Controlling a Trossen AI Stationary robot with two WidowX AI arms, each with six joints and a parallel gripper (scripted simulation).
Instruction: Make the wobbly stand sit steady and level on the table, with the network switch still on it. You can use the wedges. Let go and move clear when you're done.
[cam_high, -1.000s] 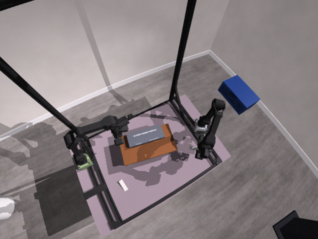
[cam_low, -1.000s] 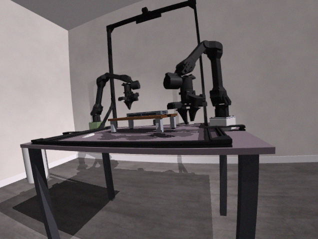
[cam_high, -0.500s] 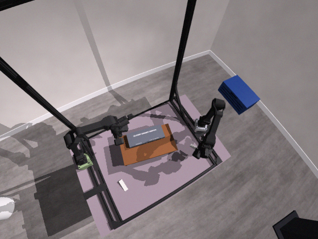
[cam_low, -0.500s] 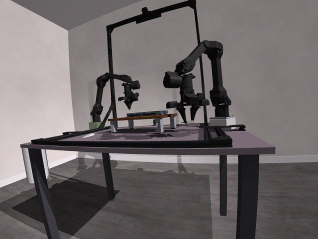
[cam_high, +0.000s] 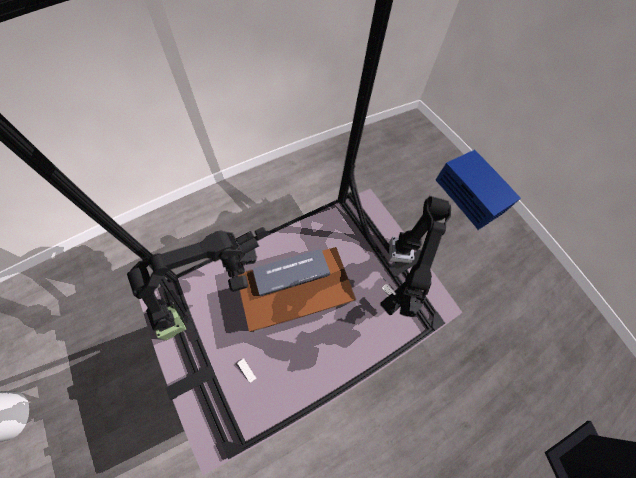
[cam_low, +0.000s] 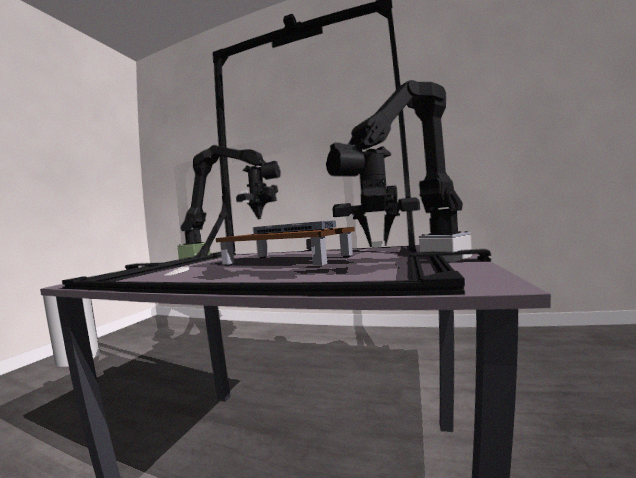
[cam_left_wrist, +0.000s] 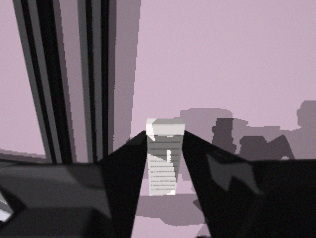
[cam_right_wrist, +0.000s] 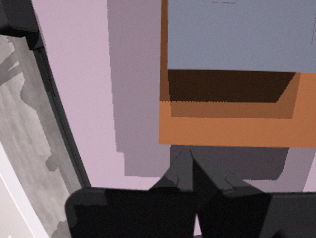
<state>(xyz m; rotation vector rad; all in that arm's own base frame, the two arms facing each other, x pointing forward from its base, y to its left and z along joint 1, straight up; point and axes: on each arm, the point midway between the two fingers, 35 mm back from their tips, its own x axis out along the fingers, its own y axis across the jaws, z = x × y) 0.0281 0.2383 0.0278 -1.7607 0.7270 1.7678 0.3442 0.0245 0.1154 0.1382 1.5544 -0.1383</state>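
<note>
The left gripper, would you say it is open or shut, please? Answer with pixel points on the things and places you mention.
The left gripper (cam_high: 389, 290) (cam_low: 377, 243) (cam_left_wrist: 164, 135) is shut: the left wrist view shows a white wedge (cam_high: 387, 289) (cam_low: 378, 242) (cam_left_wrist: 165, 128) between its fingers.

My bench (cam_high: 287, 380) (cam_low: 503, 280) (cam_left_wrist: 225, 50) (cam_right_wrist: 75, 60) was mauve, with a black frame (cam_high: 329, 391) (cam_low: 257, 287) (cam_left_wrist: 97, 75) (cam_right_wrist: 60, 112) near its edges. The stand (cam_high: 303, 308) (cam_low: 277, 237) (cam_right_wrist: 225, 132) had an orange-brown top and pale grey legs; the switch (cam_high: 290, 276) (cam_low: 294, 228) (cam_right_wrist: 240, 35) was slate blue, lettered white. My wedge (cam_high: 388, 289) (cam_low: 377, 243) (cam_left_wrist: 163, 175) was off-white, striped with thin dark lines.

Two arms (cam_high: 430, 256) (cam_high: 190, 250) (cam_low: 434, 143) (cam_low: 198, 190) on show, two white wedges (cam_high: 245, 370) (cam_high: 388, 289) (cam_low: 177, 270) (cam_low: 378, 243) (cam_left_wrist: 165, 128) (a matching count!), one stand (cam_high: 303, 309) (cam_low: 277, 236) (cam_right_wrist: 225, 132), one network switch (cam_high: 291, 273) (cam_low: 294, 227) (cam_right_wrist: 240, 35)!
</note>
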